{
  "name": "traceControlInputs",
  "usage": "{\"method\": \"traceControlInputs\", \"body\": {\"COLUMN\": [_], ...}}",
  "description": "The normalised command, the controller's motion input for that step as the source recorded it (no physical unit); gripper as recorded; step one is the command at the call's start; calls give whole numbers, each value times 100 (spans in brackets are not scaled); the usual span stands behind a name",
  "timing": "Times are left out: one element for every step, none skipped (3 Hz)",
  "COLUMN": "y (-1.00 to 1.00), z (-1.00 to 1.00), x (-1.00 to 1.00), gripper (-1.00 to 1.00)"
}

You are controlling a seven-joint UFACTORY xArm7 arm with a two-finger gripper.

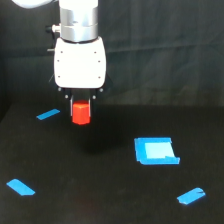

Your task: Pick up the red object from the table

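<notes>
Claw (80,102) is pinching the red object (80,112) in the upper left of the frame, holding it up above the black tabletop (100,190).

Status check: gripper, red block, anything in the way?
Gripper shut on red block. Block looks lifted clear of table. Blue patch and tape strips off to the sides, nothing in the way.

Single raised view facing table (110,200)
</notes>
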Motion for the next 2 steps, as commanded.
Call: {"method": "traceControlInputs", "body": {"y": [-4, 4], "z": [18, 5], "x": [-2, 5], "gripper": [-95, -100]}}
